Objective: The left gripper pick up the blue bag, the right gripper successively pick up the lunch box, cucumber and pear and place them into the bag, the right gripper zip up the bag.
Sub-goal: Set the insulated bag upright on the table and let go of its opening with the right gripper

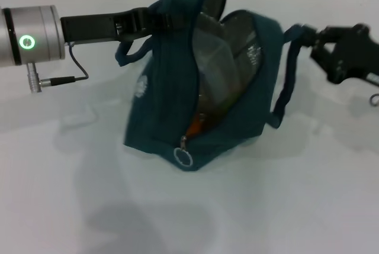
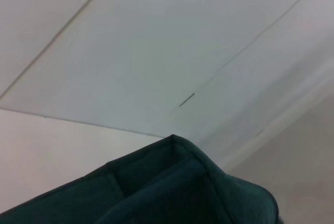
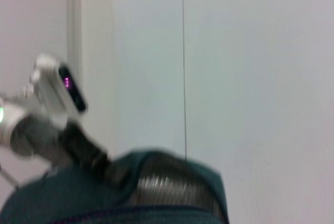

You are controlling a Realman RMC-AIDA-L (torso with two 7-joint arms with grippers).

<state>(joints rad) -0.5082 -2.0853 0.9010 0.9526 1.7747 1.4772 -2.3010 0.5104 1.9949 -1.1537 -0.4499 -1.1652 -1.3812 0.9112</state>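
Note:
The blue bag (image 1: pixel 160 100) stands on the white table with its mouth open, showing its silver lining (image 1: pixel 222 58). My left gripper (image 1: pixel 149 19) reaches in from the left and is shut on the bag's upper rim, holding it up. To the right, my right gripper (image 1: pixel 305 36) is shut on the bag's side strap (image 1: pixel 288 76), which is pulled taut toward it. Something orange (image 1: pixel 194 127) shows low inside the bag; I cannot tell what it is. The lunch box, cucumber and pear are hidden. A zipper ring (image 1: pixel 183 157) hangs at the bag's front. The bag's fabric (image 2: pixel 172 187) fills the near part of the left wrist view.
The white table (image 1: pixel 89 206) spreads all around the bag. In the right wrist view the bag's top (image 3: pixel 156 192) sits with my left arm (image 3: pixel 52 125) beyond it. A cable (image 1: pixel 74 70) loops under the left wrist.

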